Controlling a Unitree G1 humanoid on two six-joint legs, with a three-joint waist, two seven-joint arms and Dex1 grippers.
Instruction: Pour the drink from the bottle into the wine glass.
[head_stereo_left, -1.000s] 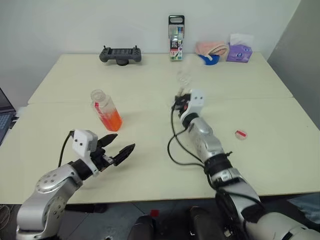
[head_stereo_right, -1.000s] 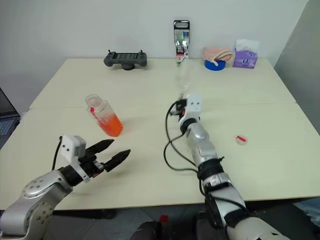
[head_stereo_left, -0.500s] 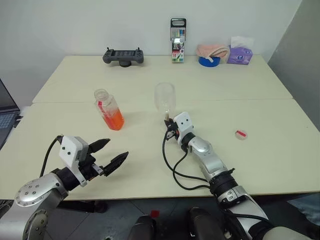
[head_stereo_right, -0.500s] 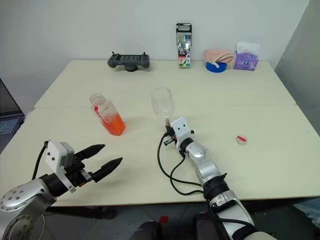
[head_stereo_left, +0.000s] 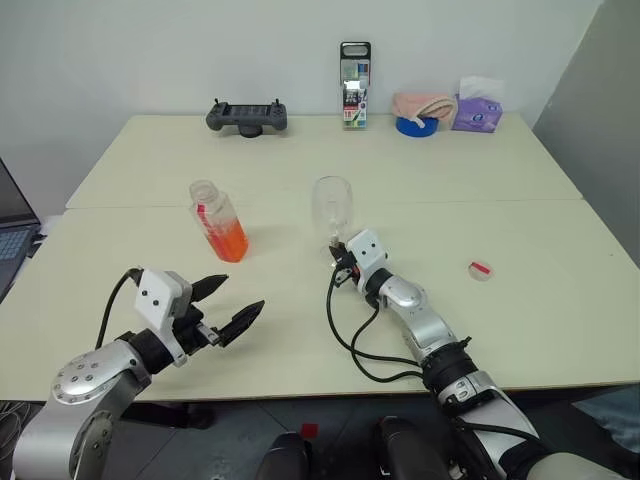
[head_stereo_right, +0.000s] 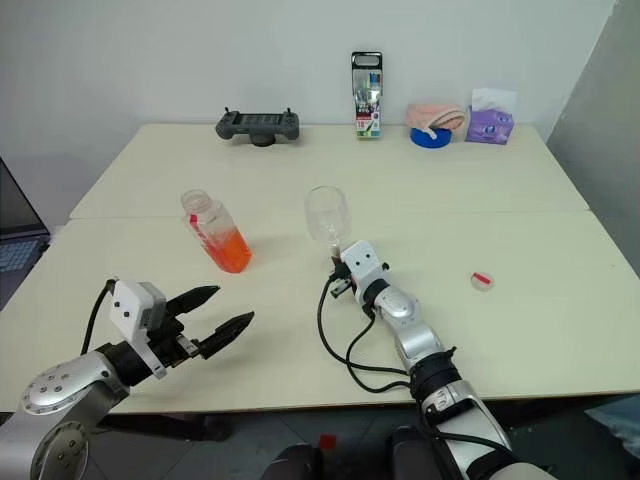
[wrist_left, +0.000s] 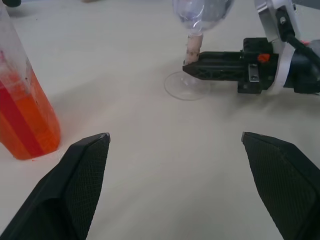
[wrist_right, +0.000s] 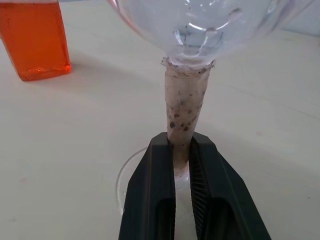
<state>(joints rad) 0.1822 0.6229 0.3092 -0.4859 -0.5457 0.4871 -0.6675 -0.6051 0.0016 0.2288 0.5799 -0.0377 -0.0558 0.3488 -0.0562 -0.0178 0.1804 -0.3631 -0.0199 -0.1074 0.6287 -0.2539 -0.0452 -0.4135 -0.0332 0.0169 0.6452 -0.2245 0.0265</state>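
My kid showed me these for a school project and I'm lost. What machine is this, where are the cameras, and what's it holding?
It is a humanoid robot with two arms, each ending in a two-fingered gripper. Two pictures come from its head, looking down at a table; two come from cameras on its wrists. The right gripper is shut on the stem of an empty wine glass standing on the table. The left gripper is open and holds nothing. An uncapped bottle with orange drink stands nearby; its cap lies apart.
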